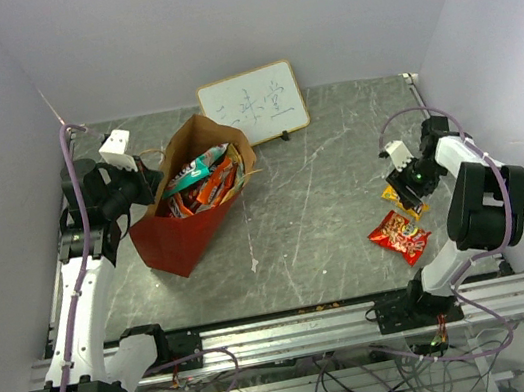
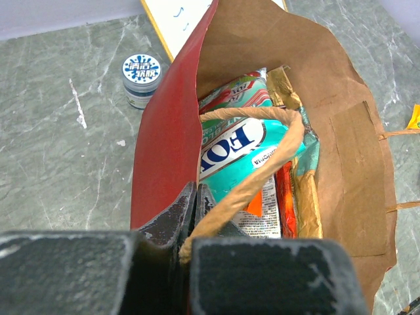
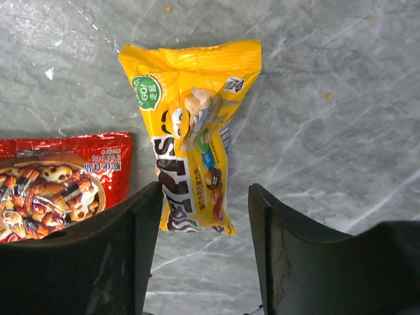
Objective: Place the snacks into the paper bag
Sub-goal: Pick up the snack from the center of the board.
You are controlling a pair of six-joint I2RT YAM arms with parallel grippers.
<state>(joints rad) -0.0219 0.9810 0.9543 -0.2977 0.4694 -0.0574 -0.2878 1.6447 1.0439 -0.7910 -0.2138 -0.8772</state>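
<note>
The red paper bag [image 1: 180,239] stands open at the table's left, brown inside [image 2: 348,138], holding several packets, a teal one [image 2: 239,154] on top. My left gripper [image 2: 194,203] is shut on the bag's left rim beside a twisted handle [image 2: 262,174]; it also shows in the top view [image 1: 141,184]. A yellow candy packet [image 3: 190,125] and a red snack packet [image 3: 56,187] lie flat on the table at the right. In the top view the yellow packet [image 1: 403,200] is partly under my right gripper [image 1: 412,182], with the red one [image 1: 399,236] nearer. My right gripper [image 3: 205,216] is open above the yellow packet's lower end.
A small whiteboard [image 1: 254,104] leans at the back behind the bag. A small round blue-lidded jar [image 2: 141,79] stands behind the bag. Grey walls close in at left, right and back. An aluminium rail [image 1: 286,332] runs along the near edge.
</note>
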